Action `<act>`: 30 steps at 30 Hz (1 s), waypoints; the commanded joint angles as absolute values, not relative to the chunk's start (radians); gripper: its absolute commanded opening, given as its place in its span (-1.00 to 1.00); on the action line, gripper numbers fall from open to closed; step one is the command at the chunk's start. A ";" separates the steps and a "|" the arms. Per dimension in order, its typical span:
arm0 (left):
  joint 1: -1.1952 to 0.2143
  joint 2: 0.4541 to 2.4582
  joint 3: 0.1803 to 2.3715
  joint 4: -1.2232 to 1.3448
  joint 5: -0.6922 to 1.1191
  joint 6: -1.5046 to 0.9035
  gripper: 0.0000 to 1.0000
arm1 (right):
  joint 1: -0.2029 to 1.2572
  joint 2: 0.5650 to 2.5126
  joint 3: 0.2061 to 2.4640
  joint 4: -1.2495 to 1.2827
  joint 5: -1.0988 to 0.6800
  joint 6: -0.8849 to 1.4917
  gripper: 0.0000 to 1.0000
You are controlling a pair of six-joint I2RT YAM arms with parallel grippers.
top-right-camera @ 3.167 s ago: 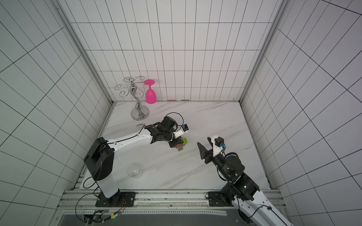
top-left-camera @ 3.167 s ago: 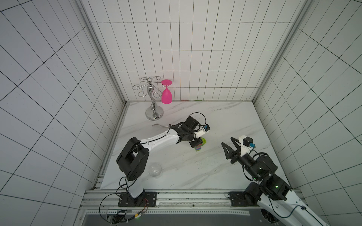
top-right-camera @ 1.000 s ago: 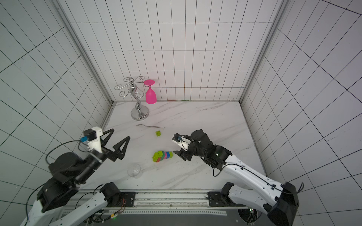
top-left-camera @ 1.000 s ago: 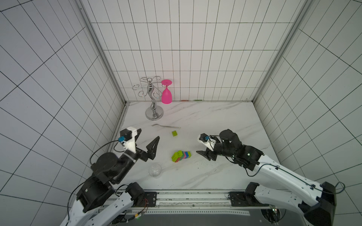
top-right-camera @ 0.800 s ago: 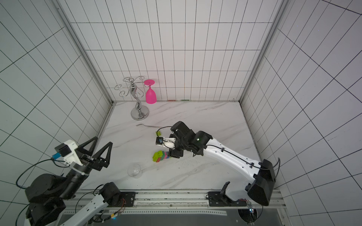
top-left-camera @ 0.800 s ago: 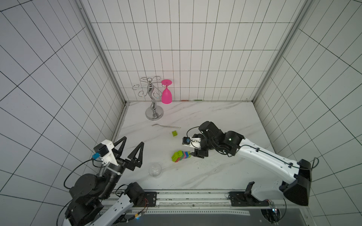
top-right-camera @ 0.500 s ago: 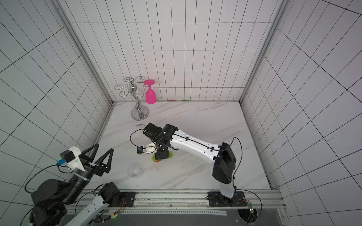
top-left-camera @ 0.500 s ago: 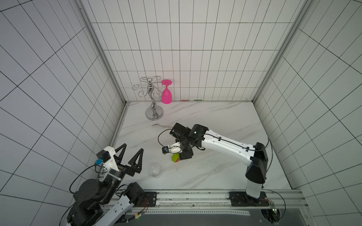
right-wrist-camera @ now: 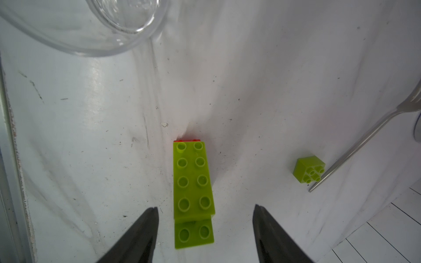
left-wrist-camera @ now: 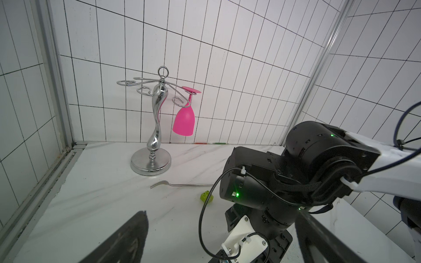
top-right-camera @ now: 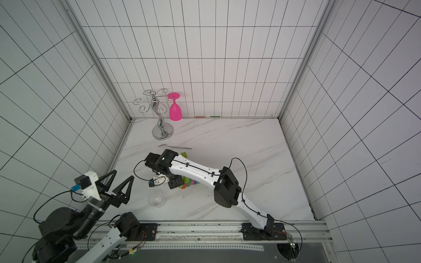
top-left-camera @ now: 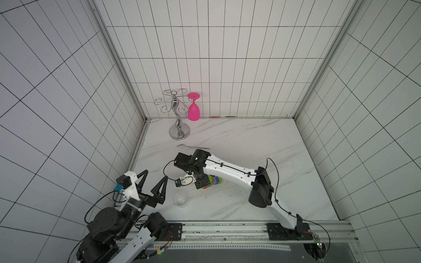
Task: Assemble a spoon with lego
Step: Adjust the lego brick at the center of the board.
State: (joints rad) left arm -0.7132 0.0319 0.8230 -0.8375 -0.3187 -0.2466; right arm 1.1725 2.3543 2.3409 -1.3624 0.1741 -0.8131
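Observation:
The spoon point(top-left-camera: 216, 180), a flat build of lego bricks, lies mid-table; in both top views only its pink, blue and lime end point(top-right-camera: 191, 182) shows past my right arm. My right gripper point(top-left-camera: 201, 185) points down over its other end. In the right wrist view the lime bricks point(right-wrist-camera: 193, 182), with a red edge beyond them, lie between the open fingers point(right-wrist-camera: 139, 234) with a gap on each side. A loose lime brick point(right-wrist-camera: 308, 169) lies apart point(top-right-camera: 184, 155). My left gripper point(top-left-camera: 152, 182) hangs open and empty at the front left.
A thin metal utensil point(top-left-camera: 193, 147) lies behind the right arm, next to the loose brick point(left-wrist-camera: 206, 195). A clear glass point(top-left-camera: 180, 198) lies on the table near the front left. A chrome rack point(top-left-camera: 178, 124) with a pink glass point(top-left-camera: 193, 112) stands at the back left.
My right arm has swung from the right across to the build and now points down over it. My left arm has drawn back to the front left, now open.

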 commanded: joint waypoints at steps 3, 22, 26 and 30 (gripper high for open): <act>-0.712 0.019 0.841 -0.860 -0.298 -0.244 0.97 | 1.181 2.418 2.404 -1.442 0.244 -0.824 0.38; -0.712 0.017 0.839 -0.862 -0.285 -0.241 0.97 | 1.157 2.543 2.483 -1.534 0.180 -0.817 -0.01; -0.712 0.017 0.839 -0.861 -0.287 -0.242 0.97 | 1.152 2.543 2.484 -1.534 0.174 -0.815 -0.25; -0.713 0.019 0.838 -0.860 -0.290 -0.240 0.97 | 1.149 2.534 2.484 -1.528 0.163 -0.815 -0.49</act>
State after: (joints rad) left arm -0.7132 0.0319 0.8246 -0.8509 -0.2943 -0.2466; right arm 1.1584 2.5290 2.4477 -1.4948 0.1867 -0.8158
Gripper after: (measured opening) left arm 0.987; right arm 0.359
